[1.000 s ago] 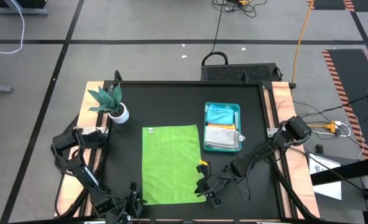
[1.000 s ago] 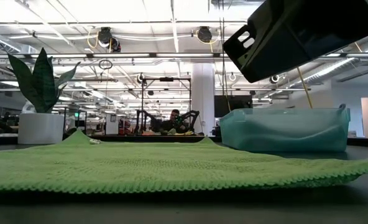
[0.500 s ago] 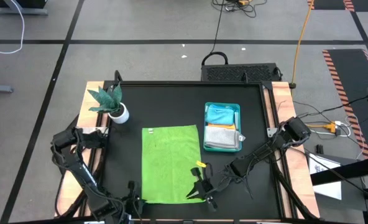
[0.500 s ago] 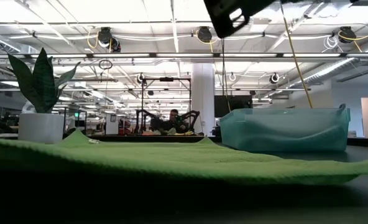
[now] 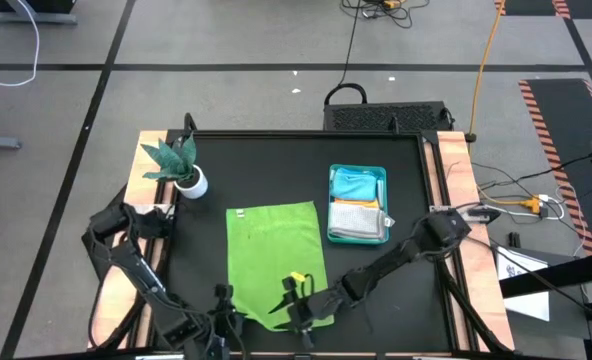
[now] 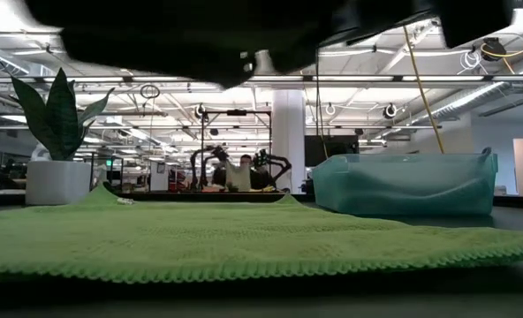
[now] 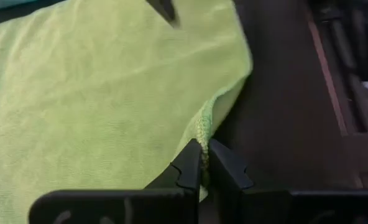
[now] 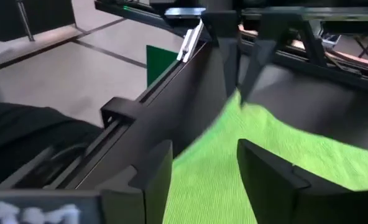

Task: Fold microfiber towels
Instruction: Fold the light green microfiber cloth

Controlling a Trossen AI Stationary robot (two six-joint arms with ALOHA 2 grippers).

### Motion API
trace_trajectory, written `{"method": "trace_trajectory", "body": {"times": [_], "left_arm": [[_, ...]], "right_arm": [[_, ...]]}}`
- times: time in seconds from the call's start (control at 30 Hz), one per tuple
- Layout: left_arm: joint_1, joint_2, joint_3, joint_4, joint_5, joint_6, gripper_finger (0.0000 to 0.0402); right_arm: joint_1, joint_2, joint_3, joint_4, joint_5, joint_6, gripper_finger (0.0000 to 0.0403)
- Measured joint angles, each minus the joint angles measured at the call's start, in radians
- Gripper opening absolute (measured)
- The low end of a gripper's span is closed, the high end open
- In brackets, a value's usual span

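A lime green towel (image 5: pixel 274 260) lies spread on the black table (image 5: pixel 206 240), with its near left corner raised. My left gripper (image 7: pixel 204 150) is at that corner (image 5: pixel 223 305) and is shut on the towel. My right gripper (image 5: pixel 296 303) stands open over the towel's near edge, and green cloth shows between its fingers (image 8: pixel 202 171). In the low view the towel (image 6: pixel 244 243) fills the foreground, and a dark arm crosses above it. My left gripper pinches the green towel's hemmed edge (image 7: pixel 202 127) at the near left corner between its two fingers. It comes slanting down from the table's near left side. That corner (image 8: pixel 239 98) is drawn up into a peak, and the rest of the towel lies on the table. My right gripper may or may not touch the towel below it; I cannot tell.
A teal tray (image 5: pixel 358 172) right of the towel holds a turquoise-blue cloth and a white-grey cloth. A small plant in a white pot (image 5: pixel 189 182) stands at the far left. Wooden rails run along the table's left and right sides.
My right gripper has gone from the towel's near right corner toward the table's left edge, along the near edge. My left gripper has risen a little with the near left corner. The towel's near edge lifted half a second ago and now lies lower again.
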Motion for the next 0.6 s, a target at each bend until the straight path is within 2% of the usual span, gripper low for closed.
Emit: {"method": "trace_trajectory", "body": {"times": [0.07, 0.27, 0.6], "left_arm": [[0.012, 0.000, 0.000, -0.005, 0.000, -0.001, 0.0033], [0.034, 0.000, 0.000, -0.012, 0.001, -0.015, 0.0033], [0.050, 0.000, 0.000, -0.015, 0.000, -0.010, 0.0033]], "right_arm": [[-0.008, 0.047, 0.058, -0.002, 0.007, -0.003, 0.0181], [-0.032, 0.123, 0.154, -0.001, 0.129, -0.014, 0.0174], [-0.048, 0.124, 0.154, 0.000, 0.049, 0.002, 0.0121]]}}
